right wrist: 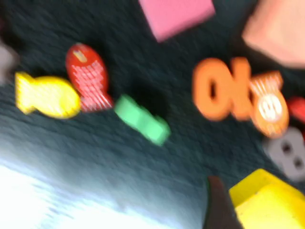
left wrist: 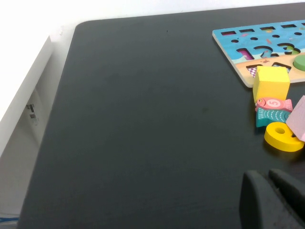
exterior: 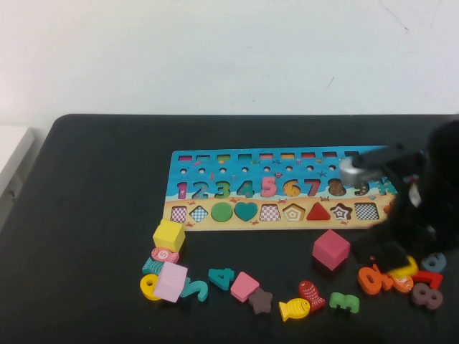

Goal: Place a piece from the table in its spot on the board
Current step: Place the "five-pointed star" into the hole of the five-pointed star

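The board lies across the middle of the black table; its empty pentagon slot is in the tan strip. My right gripper is low over the table at the right, in front of the board's right end. It is shut on the yellow piece. In the right wrist view the piece sits against one dark finger; the other finger is out of frame. My left gripper is shut and empty, off to the left of the loose pieces, and is not in the high view.
Loose pieces lie in front of the board: a yellow cube, a pink cube, a yellow fish, a red fish, a green 3, an orange 0 and several others. The table's left part is bare.
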{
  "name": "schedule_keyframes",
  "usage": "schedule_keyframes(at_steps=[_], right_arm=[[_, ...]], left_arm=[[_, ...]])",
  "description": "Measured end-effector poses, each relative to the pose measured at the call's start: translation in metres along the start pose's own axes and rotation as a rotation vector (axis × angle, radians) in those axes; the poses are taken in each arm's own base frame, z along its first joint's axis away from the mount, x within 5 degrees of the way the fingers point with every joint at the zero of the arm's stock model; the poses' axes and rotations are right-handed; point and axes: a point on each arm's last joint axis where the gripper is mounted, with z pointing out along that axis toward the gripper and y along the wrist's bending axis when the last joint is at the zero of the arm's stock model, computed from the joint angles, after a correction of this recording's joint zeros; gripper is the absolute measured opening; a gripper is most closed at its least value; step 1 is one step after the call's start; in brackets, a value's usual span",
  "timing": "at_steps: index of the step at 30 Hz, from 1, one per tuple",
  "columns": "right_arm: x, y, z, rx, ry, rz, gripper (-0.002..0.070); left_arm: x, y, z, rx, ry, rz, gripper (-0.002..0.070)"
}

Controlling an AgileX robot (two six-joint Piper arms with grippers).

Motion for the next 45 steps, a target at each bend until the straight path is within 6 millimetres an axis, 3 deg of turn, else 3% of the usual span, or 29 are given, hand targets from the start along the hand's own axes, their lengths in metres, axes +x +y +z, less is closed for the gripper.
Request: schedule_keyframes(at_steps=[10,16,18,25,45], right_arm=[[-0.092,0.024,0.019,-0.061,-0.081,0.013,0.0378],[-0.135,0.04,0.057,-0.098,-0.046,0.037,0.0378],[-0.148,0.045,0.078,-0.101,-0.019,0.065,0.0378],[-0.155,0.048,0.101,-0.088,0.035,0.118,0.0378],[-0.162,0.043,0.102,-0.037,-0.045,0.185,0.0378]], left_arm=[[0.0,0.0,0.0,0.0,0.0,0.002,-0.0003],[0.0,0.0,0.0,0.0,0.0,0.002,-0.0003],[0.0,0.0,0.0,0.0,0.0,0.002,-0.0003],[0.0,0.0,0.0,0.0,0.0,0.002,-0.0003],[0.0,0.0,0.0,0.0,0.0,0.0,-0.0003]])
